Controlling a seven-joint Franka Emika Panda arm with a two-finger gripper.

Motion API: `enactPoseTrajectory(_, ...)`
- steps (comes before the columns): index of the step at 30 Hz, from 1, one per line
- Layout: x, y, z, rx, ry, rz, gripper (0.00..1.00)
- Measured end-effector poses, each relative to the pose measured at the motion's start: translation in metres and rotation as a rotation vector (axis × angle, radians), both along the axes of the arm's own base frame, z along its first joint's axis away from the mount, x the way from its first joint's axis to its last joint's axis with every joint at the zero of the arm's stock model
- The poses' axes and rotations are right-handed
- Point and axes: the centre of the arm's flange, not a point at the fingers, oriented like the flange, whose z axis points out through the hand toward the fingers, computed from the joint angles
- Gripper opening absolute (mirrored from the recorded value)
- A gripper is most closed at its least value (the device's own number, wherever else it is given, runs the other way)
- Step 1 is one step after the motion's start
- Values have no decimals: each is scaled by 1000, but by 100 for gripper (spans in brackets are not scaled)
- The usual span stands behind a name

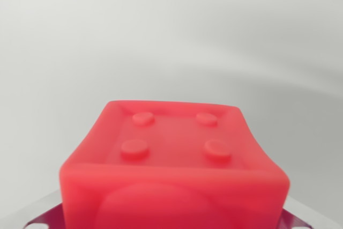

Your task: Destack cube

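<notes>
The red cube (174, 164) sits directly in front of the hand, very near and centred, its studded face turned toward the camera. Fingertips are visible at both bottom corners, one on each side of the cube, so the hand grasps it.

The cube (174, 164) is a bright coral red all over, its top face bearing four raised round studs of the same red in a square pattern. Behind it, the background (161, 30) is plain pale grey-white.
</notes>
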Motion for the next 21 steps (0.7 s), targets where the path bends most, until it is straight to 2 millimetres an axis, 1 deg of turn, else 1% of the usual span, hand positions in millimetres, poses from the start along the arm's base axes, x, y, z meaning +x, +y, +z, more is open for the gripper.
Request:
enactPoseTrajectory(9,-5,-12,-1,1,-1,-4,0)
enactPoseTrajectory(12,-5,-12,-10,2,1,-4,0)
enactPoseTrajectory(16,-5,-12,-26,4,8,-5,0)
enactPoseTrajectory(21,-5,-12,-35,2,5,-3,0)
